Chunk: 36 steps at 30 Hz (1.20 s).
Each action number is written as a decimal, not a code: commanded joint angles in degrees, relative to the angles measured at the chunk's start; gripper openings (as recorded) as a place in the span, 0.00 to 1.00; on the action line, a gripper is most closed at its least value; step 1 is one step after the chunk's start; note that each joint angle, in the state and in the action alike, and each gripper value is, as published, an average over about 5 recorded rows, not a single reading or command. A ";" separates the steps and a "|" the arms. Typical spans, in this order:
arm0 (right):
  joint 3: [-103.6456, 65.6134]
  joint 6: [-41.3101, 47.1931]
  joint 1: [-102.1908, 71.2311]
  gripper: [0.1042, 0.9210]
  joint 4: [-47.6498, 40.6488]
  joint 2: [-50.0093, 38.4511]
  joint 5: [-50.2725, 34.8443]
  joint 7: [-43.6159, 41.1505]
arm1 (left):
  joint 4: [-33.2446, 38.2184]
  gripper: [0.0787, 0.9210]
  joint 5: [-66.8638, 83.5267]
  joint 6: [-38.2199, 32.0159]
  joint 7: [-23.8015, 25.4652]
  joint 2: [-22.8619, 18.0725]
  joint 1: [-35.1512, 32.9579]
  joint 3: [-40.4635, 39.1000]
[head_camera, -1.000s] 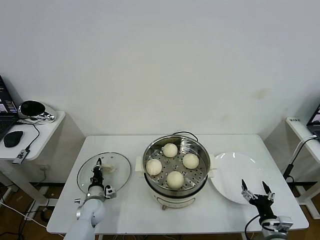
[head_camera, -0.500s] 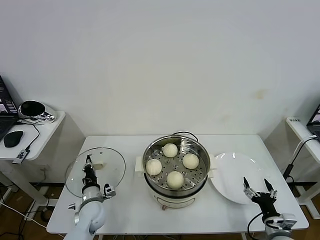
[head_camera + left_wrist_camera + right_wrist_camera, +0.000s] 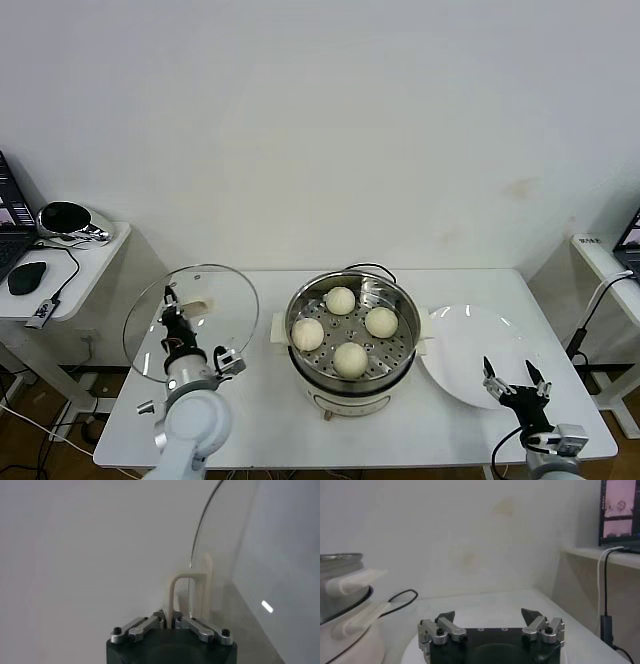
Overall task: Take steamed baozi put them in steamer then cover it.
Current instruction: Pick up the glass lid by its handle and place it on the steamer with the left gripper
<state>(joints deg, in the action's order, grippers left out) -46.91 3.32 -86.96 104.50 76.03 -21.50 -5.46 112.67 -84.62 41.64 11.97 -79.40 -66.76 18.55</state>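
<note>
now the left gripper [image 3: 170, 312], clamped on the handle of the cover [image 3: 192, 318], held it tilted left of the steamer [image 3: 352, 340] with four steamed baozi [image 3: 350, 357]; right gripper [image 3: 514, 381] idle, open.

Four cream-white baozi [image 3: 341, 300] are sitting in a shiny steel steamer [image 3: 352, 338] with a dotted, perforated tray and cream base. The clear glass cover [image 3: 191, 319] is showing a cream handle. The bench [image 3: 270, 420] and plate [image 3: 470, 352] are showing white.

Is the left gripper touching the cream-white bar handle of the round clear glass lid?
Touching. The left wrist view shows the left gripper shut on the handle of the lifted glass lid.
</note>
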 commanded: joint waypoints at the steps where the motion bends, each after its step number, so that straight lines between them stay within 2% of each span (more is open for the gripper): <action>1: -0.07 2.32 1.38 0.88 -0.90 0.94 2.14 0.79 | 1.35 0.08 -8.25 2.43 5.38 -8.84 4.35 -10.40; 6: 0.14 2.43 2.48 0.88 -2.40 1.51 2.89 0.80 | -0.91 0.08 -9.03 2.82 5.86 -11.57 7.56 -16.48; 13: -0.86 2.46 2.87 0.88 -3.02 1.65 2.91 1.36 | -2.21 0.08 -1.12 2.98 6.19 -12.27 12.15 -23.45; 21: -1.33 1.94 1.91 0.88 -3.45 2.07 3.55 1.36 | -5.50 0.08 3.06 3.03 3.56 -12.69 14.81 -29.47; 28: -1.12 1.88 2.49 0.88 -4.03 2.54 4.22 1.35 | -9.11 0.08 0.04 3.06 1.87 -12.80 15.12 -32.26; 36: -0.68 2.28 3.56 0.88 -4.00 2.89 4.89 1.36 | -11.03 0.08 -3.42 3.11 4.55 -12.70 15.66 -32.24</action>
<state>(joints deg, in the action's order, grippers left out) -47.67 5.44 -83.94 100.63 78.75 -17.05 -4.19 104.37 -85.82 42.19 15.58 -91.54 -52.20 -10.48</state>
